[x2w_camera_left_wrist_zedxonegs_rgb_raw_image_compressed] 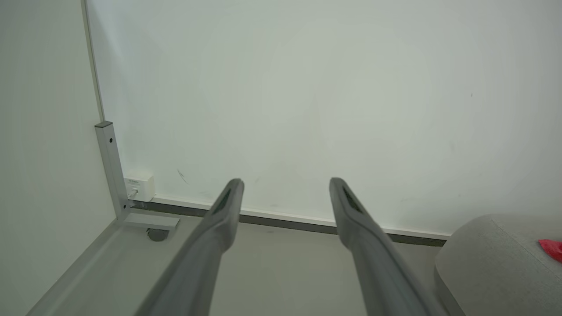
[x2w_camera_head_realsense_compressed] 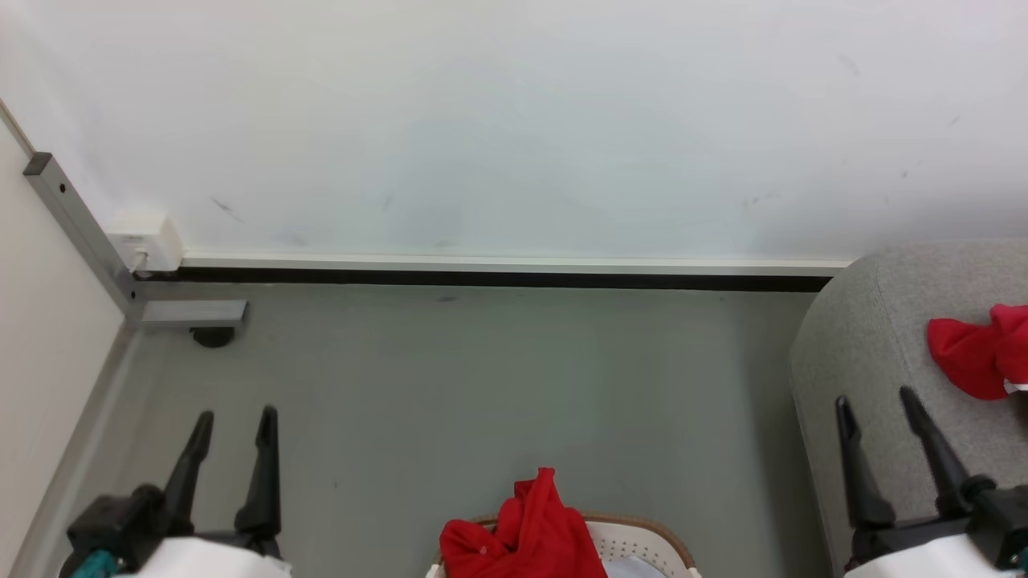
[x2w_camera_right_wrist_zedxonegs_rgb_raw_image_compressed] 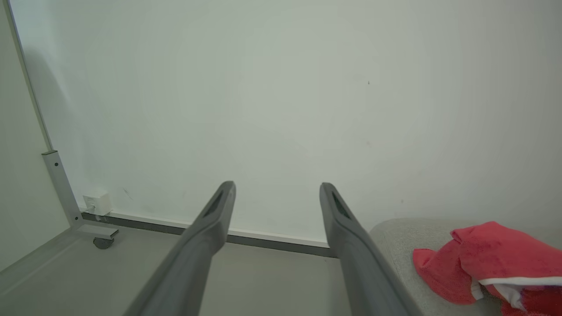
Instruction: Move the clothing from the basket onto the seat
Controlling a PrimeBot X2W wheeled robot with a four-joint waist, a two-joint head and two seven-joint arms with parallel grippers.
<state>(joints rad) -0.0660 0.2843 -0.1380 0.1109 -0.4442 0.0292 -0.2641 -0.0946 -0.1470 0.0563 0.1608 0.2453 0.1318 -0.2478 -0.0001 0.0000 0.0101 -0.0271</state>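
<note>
Red clothing (x2w_camera_head_realsense_compressed: 526, 526) sits in the basket (x2w_camera_head_realsense_compressed: 634, 544), low between both sets of fingers; another red piece (x2w_camera_head_realsense_compressed: 976, 353) lies on the seat (x2w_camera_head_realsense_compressed: 867, 337) beside the right gripper (x2w_camera_head_realsense_compressed: 874, 399). It and the left gripper (x2w_camera_head_realsense_compressed: 237, 416) are spread wide, holding nothing. Next, one likely must reach down and pinch the basket clothing.

White wall (x2w_camera_head_realsense_compressed: 514, 120) (faintly scuffed), black skirting (x2w_camera_head_realsense_compressed: 482, 279), grey floor (x2w_camera_head_realsense_compressed: 482, 385)

Grey floor (x2w_camera_head_realsense_compressed: 482, 385), basket (x2w_camera_head_realsense_compressed: 630, 548) at its near edge; seat (x2w_camera_head_realsense_compressed: 867, 345) at right, bearing red clothing (x2w_camera_head_realsense_compressed: 968, 357).
</note>
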